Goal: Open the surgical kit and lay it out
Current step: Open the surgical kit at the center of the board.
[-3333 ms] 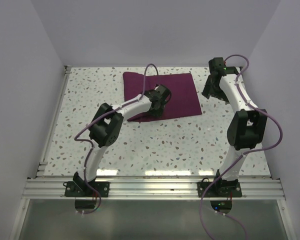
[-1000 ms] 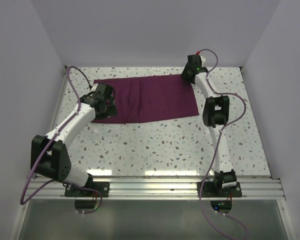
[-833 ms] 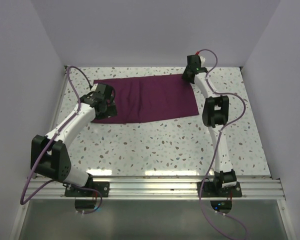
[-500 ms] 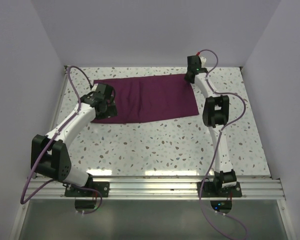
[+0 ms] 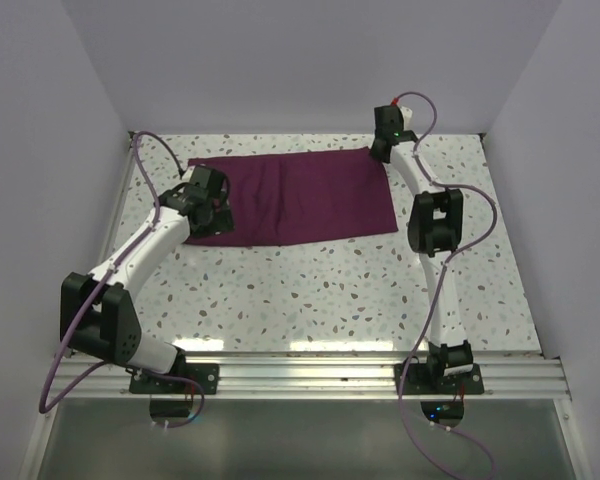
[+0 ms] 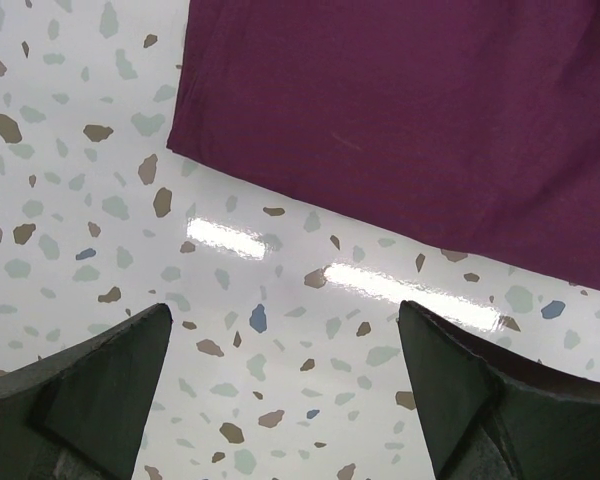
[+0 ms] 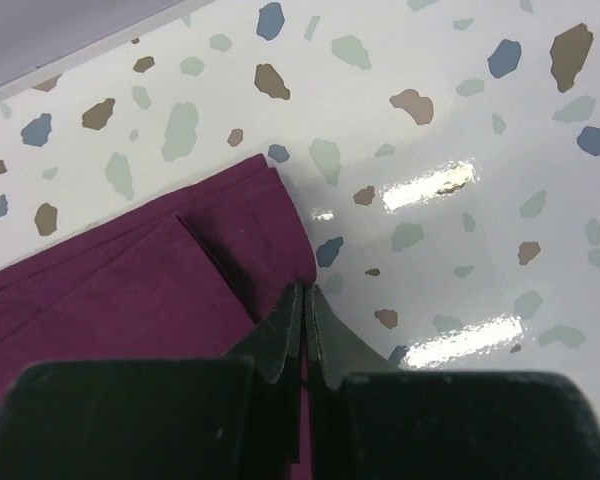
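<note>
Wrap (image 5: pixel 300 198) unfolded leftward, flat maroon rectangle | left fingers (image 6: pixel 100 385) spread | right fingers (image 7: pixel 278 338) pinching far corner

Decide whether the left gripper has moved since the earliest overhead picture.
Yes. The left gripper, then over the cloth wrap's middle, now sits open at its near-left corner, much nearer the table's left edge.

You face a glossy speckled terrazzo table (image 5: pixel 320 290) boxed by plain pale lavender walls (image 5: pixel 300 60), an aluminium rail (image 5: pixel 310 372) along its near edge.
</note>
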